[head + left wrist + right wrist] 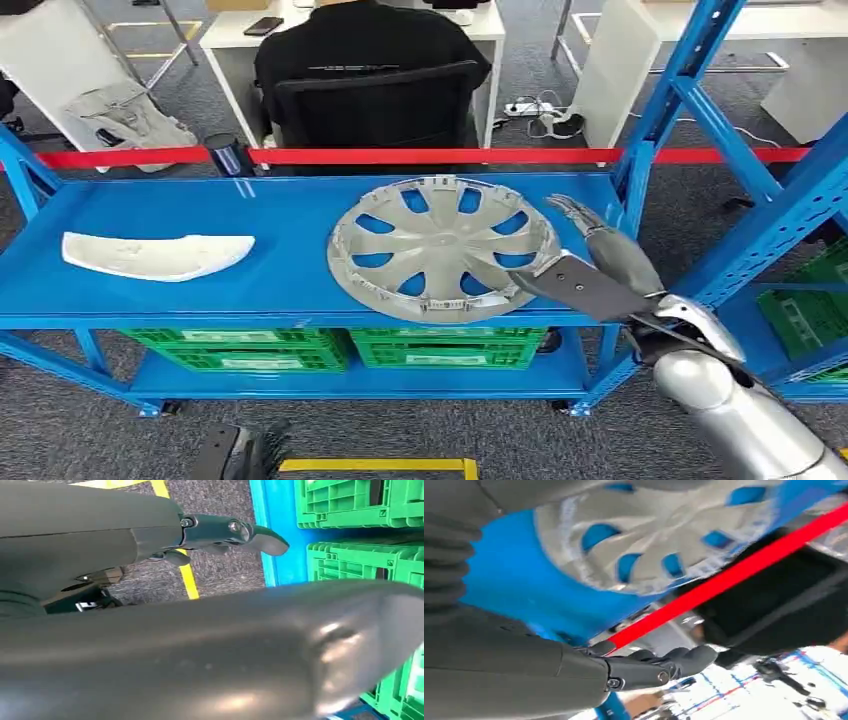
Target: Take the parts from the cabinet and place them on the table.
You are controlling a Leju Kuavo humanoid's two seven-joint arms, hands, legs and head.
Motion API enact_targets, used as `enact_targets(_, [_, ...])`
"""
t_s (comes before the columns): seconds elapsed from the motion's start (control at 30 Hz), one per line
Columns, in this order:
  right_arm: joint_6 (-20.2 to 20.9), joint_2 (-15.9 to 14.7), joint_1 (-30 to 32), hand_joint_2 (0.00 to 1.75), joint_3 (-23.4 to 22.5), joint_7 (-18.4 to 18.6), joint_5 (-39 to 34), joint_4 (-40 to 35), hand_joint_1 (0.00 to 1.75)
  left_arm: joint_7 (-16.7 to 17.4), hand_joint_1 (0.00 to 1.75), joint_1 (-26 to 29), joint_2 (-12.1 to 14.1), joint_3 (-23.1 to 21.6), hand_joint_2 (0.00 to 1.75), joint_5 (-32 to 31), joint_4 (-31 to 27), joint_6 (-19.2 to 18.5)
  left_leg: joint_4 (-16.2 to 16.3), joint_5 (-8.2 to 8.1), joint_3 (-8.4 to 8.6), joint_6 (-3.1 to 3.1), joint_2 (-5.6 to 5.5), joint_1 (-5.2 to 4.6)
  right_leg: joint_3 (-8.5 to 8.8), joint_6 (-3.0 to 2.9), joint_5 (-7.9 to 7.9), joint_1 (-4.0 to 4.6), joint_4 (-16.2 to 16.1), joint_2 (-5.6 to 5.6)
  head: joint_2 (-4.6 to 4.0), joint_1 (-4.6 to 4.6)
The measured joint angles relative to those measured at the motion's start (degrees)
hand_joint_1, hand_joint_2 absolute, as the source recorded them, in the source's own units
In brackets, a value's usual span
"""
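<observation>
1. On the blue shelf (150,205) both parts lie untouched: the hubcap (440,245) in the middle, the white trim (155,255) at the left.
2. The right hand (600,245) hovers at the hubcap's right edge, its fingers (674,662) stretched out and holding nothing.
3. The left hand (220,532) hangs low near the green crates (350,502), fingers loose, empty.
4. Nothing is taken yet; I judge the whole task is left.

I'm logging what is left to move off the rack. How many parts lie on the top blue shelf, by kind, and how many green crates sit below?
Wheel cover: 1
White curved panel: 1
Green crates under the top shelf: 4
Total: 6
</observation>
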Motion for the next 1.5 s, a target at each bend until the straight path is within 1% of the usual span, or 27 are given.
enact_targets(0.1, [2.27,-2.13,-1.38,1.75,0.0,1.27,0.94,1.64,0.0,0.35,0.0,-0.01,0.04,0.0,0.0,-0.31,0.0,-0.09,0.01,-0.01,-0.01,0.02,0.0,0.0,0.0,0.01,0.0,0.0,0.0,0.0,-0.02,0.0])
enact_targets(0.2, [7.0,-4.56,-3.59,1.75,0.2,2.31,0.72,3.76,0.0,0.88,0.0,-0.07,0.07,0.0,0.0,-0.64,-0.02,-0.31,0.02,-0.02,-0.03,0.04,0.0,-0.01,0.01,0.02,0.01,-0.01,0.0,0.0,-0.02,0.0])
enact_targets(0.23, [8.62,-5.38,-4.77,1.75,0.5,2.27,0.85,5.01,0.0,0.98,0.0,-0.07,0.07,0.0,0.0,-0.74,-0.02,-0.33,0.03,-0.02,-0.03,0.04,0.0,-0.01,0.01,0.03,0.02,-0.01,0.0,0.0,0.0,0.0])
enact_targets(0.3, [10.56,-6.5,-7.26,1.75,1.58,1.92,1.09,7.32,0.0,1.4,0.0,-0.14,0.07,0.0,0.0,-0.74,-0.02,-0.33,0.04,-0.02,-0.01,0.04,0.02,-0.01,0.02,0.06,0.04,-0.01,0.0,0.02,-0.02,0.0])
enact_targets(0.43, [12.63,-7.48,-12.25,1.75,5.37,0.72,0.59,11.92,0.0,1.9,0.0,-0.25,-0.02,0.0,0.0,-0.75,-0.09,-0.31,0.04,-0.01,0.0,0.06,0.03,-0.01,0.03,0.08,0.05,0.0,0.0,0.02,-0.02,0.0])
enact_targets(0.7, [13.44,-7.57,-19.35,1.75,13.11,-0.59,-2.08,18.16,0.0,2.3,0.0,-0.43,-0.2,0.0,0.0,-0.7,-0.13,-0.31,0.05,0.01,0.0,0.09,0.03,0.0,0.03,0.08,0.05,0.01,0.0,0.03,-0.02,0.0])
enact_targets(0.87, [14.2,-7.48,-22.35,1.75,17.33,-1.51,-3.61,20.43,0.0,2.45,0.0,-0.52,-0.24,0.0,0.0,-0.68,-0.15,-0.31,0.06,0.02,-0.03,0.09,-0.01,0.0,0.04,0.09,0.05,0.0,0.0,-0.01,-0.02,0.0])
enact_targets(1.07, [14.75,-6.17,-26.01,1.75,23.35,-2.21,-7.22,23.06,0.0,3.15,0.0,-0.66,-0.24,0.0,0.0,-0.96,-0.15,-0.31,0.06,0.02,0.0,0.09,-0.01,0.0,0.06,0.09,0.06,0.0,0.0,-0.01,-0.02,0.0])
enact_targets(1.23, [12.83,-5.01,-26.23,1.75,26.97,-2.12,-9.11,23.99,0.0,3.78,0.0,-0.66,-0.24,-0.02,0.0,-1.01,-0.15,-0.39,0.06,0.02,-0.01,0.09,-0.03,0.0,0.06,0.09,0.05,0.01,0.0,-0.02,-0.02,0.0])
enact_targets(1.5, [11.95,-4.4,-25.53,1.75,29.25,-2.12,-10.78,24.8,0.0,4.2,0.0,-0.66,-0.24,-0.02,0.0,-0.9,-0.17,-0.04,0.07,0.01,-0.01,0.09,-0.03,0.0,0.06,0.09,0.05,0.0,-0.02,-0.02,0.0,0.0])
